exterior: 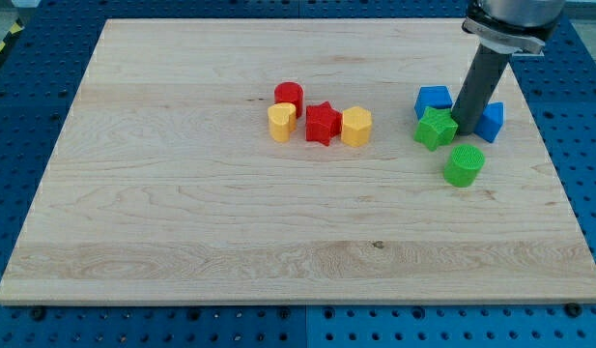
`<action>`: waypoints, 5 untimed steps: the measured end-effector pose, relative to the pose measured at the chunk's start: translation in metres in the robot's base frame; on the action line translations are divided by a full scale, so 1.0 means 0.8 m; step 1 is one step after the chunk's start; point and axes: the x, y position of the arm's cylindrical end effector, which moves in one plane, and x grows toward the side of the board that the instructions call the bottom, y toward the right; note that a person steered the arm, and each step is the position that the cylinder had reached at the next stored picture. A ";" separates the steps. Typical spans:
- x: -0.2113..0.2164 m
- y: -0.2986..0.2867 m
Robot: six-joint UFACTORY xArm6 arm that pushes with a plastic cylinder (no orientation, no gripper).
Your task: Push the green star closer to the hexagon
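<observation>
The green star (435, 128) lies right of the board's middle. The yellow hexagon (356, 127) lies to its left, a block's width or so away. My tip (466, 123) stands just right of the green star, touching or nearly touching it, between the star and a blue block (491, 121). The rod rises toward the view's top right.
A red star (323, 124) touches the hexagon's left side, with a yellow heart (281, 122) and a red cylinder (289, 96) further left. A blue block (434, 100) sits above the green star. A green cylinder (464, 164) lies below right of it.
</observation>
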 end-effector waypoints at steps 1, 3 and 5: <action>-0.007 0.000; -0.008 -0.080; -0.041 -0.085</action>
